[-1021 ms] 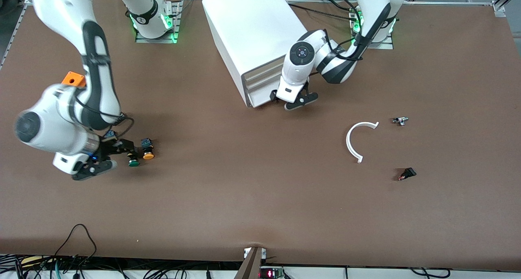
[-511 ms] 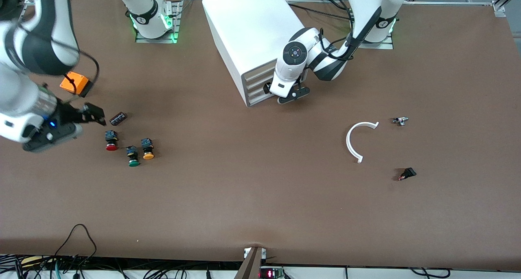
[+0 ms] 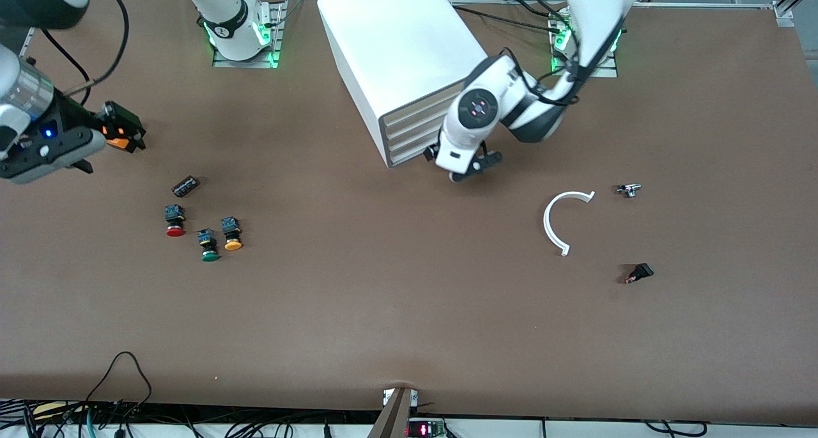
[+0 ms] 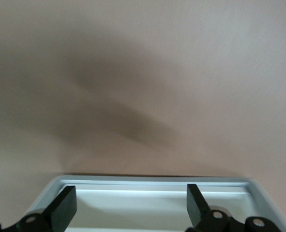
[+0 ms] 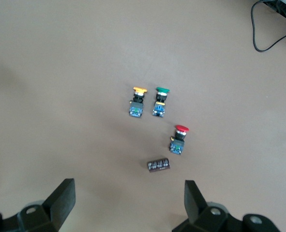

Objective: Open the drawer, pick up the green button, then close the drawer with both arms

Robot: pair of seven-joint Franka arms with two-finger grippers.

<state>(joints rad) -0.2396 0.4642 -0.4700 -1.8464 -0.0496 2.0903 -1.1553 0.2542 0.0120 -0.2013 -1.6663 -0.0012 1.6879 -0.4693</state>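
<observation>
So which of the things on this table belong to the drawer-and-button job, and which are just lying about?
Job:
- drawer, under the open left gripper
- cabinet
- green button, on the table
- right gripper, open, high over the buttons

Lying about:
- red button
- orange button
- black part
- white arc
- orange block
- two small parts

Front camera looked down across the whole table (image 3: 409,336). Right wrist camera looked down from high on buttons (image 5: 157,108) also seen in front; left wrist sat close over a drawer (image 4: 152,186).
</observation>
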